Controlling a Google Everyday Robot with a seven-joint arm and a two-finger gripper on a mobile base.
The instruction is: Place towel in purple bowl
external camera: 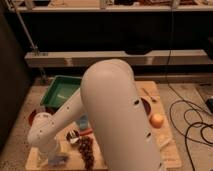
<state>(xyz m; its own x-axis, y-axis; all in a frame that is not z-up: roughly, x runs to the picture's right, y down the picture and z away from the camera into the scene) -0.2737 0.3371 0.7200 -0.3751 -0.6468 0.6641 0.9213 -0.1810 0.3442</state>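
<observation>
My big white arm fills the middle of the camera view and reaches down to the front left. The gripper hangs low over the wooden table's front left corner. A small pale blue-grey lump, the towel, lies right at the gripper's tip. Whether they touch is unclear. A dark purplish bowl peeks out from behind the arm on the right side of the table, mostly hidden.
A green tray sits at the back left, with a reddish-brown bowl in front of it. A blue cup, a dark bunch of grapes and an orange lie on the table. Cables trail on the floor at right.
</observation>
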